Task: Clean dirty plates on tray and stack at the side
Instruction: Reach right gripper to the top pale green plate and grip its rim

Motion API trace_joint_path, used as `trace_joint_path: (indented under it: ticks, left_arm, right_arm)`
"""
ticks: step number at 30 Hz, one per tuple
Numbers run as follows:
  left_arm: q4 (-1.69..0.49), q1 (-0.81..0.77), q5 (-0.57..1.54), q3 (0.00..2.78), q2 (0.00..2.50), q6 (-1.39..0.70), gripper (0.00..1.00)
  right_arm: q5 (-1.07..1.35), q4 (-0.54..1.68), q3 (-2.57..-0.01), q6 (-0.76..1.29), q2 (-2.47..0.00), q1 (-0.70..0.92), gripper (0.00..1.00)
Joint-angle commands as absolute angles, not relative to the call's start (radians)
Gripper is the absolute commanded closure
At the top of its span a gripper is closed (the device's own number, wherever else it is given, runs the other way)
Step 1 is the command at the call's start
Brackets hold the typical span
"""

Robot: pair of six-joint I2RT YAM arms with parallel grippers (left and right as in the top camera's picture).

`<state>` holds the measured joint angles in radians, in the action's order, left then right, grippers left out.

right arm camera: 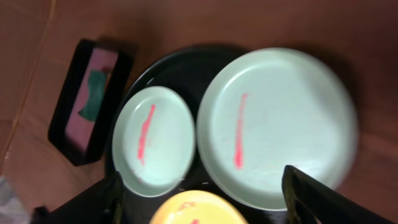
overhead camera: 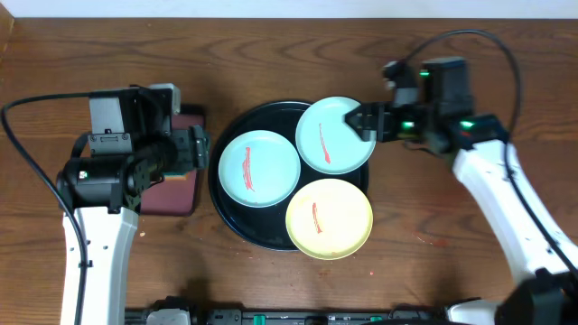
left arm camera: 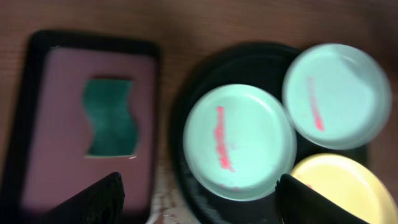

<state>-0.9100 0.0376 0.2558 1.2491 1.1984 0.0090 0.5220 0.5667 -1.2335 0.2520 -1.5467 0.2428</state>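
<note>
While all three plates sit streaked on the tray | right gripper spread at the upper-right blue-green plate rim | left gripper spread above the sponge | we'd pinch rim only, lifting clear of close neighbours.

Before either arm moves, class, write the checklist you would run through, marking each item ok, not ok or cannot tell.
1. Three plates on the tray: ok.
2. Plates clean: not ok, each has a red streak.
3. Sponge lying free in the red tray: ok.
4. Left fingers open and empty: ok.
5. Right fingers open and empty: ok.
6. Right fingers touching the far plate: cannot tell.
</note>
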Motion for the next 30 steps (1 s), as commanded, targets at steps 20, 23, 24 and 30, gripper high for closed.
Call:
trace_joint_path:
  ticks: [20, 23, 24, 30]
  left_arm:
    - [-0.927, 0.152, 0.083, 1.272, 1.417, -0.132, 0.21]
    - [-0.927, 0.152, 0.074, 1.272, 1.444, -0.133, 0.22]
    - [-0.927, 0.152, 0.068, 1.272, 1.452, -0.133, 0.21]
    - [-0.927, 0.152, 0.029, 1.272, 1.487, -0.133, 0.22]
  right_arm:
    - [0.183, 0.707, -1.460, 0.659, -1.962, 0.617, 0.57]
    - [0.176, 0.699, -1.460, 0.669, -1.999, 0.624, 0.65]
    - [0.176, 0.693, -1.460, 0.669, -2.011, 0.626, 0.67]
    - [0.176, 0.651, -1.460, 0.677, -2.067, 0.640, 0.70]
